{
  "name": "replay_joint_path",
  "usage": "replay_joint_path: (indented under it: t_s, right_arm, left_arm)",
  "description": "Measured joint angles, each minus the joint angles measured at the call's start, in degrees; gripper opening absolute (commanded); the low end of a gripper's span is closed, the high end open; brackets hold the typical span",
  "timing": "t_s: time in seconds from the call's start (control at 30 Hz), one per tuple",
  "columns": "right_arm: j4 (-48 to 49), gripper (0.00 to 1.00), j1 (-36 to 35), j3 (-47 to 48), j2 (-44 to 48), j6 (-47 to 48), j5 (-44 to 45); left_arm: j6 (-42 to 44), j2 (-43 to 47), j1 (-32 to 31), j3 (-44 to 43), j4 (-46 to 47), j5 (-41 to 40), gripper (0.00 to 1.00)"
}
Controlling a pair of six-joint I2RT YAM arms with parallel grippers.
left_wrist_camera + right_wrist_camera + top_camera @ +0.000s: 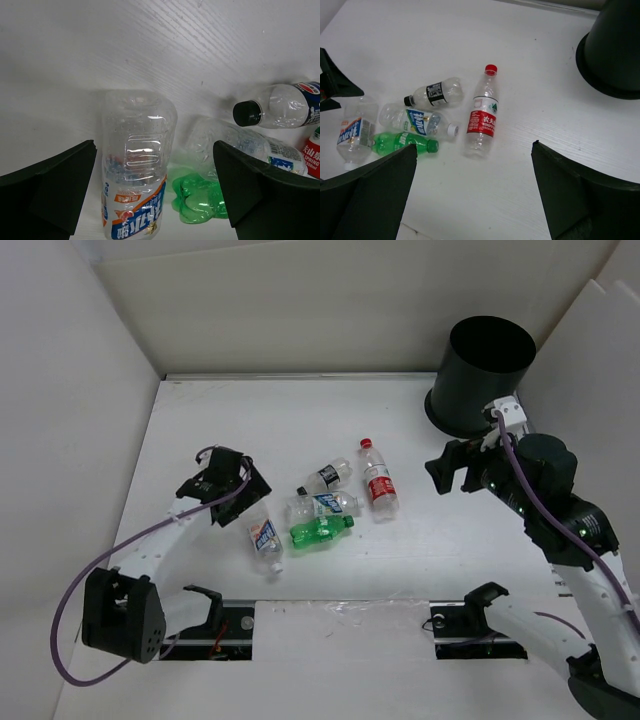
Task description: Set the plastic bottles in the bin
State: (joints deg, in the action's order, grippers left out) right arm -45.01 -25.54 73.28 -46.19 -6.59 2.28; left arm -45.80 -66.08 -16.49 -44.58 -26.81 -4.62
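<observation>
A white table [190, 415], boxed in by pale panel walls [330, 310], held the five plastic bottles [320, 530], which lay clustered mid-surface. The black bin [487, 375] stood upright in the far right corner. The left gripper [154, 150] and right gripper [475, 147] were both spread wide.

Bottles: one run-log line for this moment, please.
bottles: five lying on table, outside bin | left gripper: open, facing nearest bottle | right gripper: open, empty, beside bin
</observation>
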Motion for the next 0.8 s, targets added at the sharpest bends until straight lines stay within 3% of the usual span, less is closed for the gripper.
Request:
replay_joint_path:
  t_s: [0.23,0.37,0.43,0.5,0.57,0.6,0.73,0.8]
  right_arm:
    - [1.92,1.00,-0.46,-2.16,1.60,-0.17,-2.47]
    - [3.13,1.00,-0.46,-3.39,2.69,-0.33,-3.87]
    - [3.52,1.00,-0.50,-4.15,3.41,-0.35,-4.63]
    - [3.85,1.00,-0.85,-4.92,4.13,-0.35,-5.35]
    - [4.07,1.00,-0.96,-5.16,4.68,-0.35,-6.12]
    - [4.22,1.00,-1.03,-5.22,4.85,-0.35,-6.51]
    - [5.73,1.00,-1.20,-5.25,5.29,-0.42,-8.87]
    - [7.23,1.00,-1.31,-5.57,5.22,-0.83,-11.13]
  left_arm:
    - [-2.86,-5.07,-0.61,1.51,2.86,-0.26,1.00]
    - [-4.83,-7.21,-1.36,3.69,4.22,-1.36,0.91]
    - [-5.79,-7.78,-1.44,5.22,4.79,-2.19,0.82]
    - [-6.69,-8.98,-1.44,6.01,5.11,-3.13,0.52]
    - [-7.15,-10.27,-1.44,5.66,6.51,-3.85,0.36]
    - [-7.39,-10.78,-1.44,5.57,7.30,-4.24,0.18]
    - [-8.28,-12.57,-1.49,3.89,8.26,-5.62,0.00]
    - [-9.05,-12.52,-1.49,3.69,6.99,-6.45,0.00]
